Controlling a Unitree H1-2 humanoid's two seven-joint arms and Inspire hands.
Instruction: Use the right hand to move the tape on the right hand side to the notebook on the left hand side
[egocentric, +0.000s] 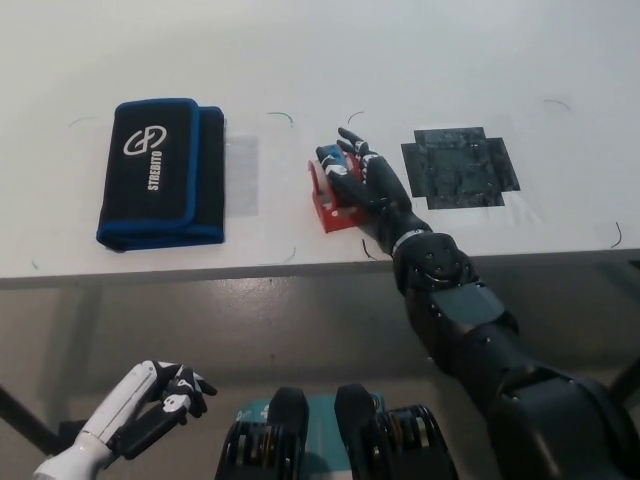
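Head view: red tape dispenser (328, 197) sits on the white table (400, 50) near its front edge, between the black-and-blue notebook (160, 170) and a black patch (460, 166), with bare tabletop open between it and the notebook. Black right hand (368, 185) reaches in over the table edge, fingers wrapped on the dispenser from the patch side. White left hand (165, 392) rests below the table edge, well under the notebook, fingers loosely curled, holding nothing.

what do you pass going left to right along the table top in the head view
Black and blue notebook → clear taped patch → red tape dispenser held in the black right hand → black marked patch.
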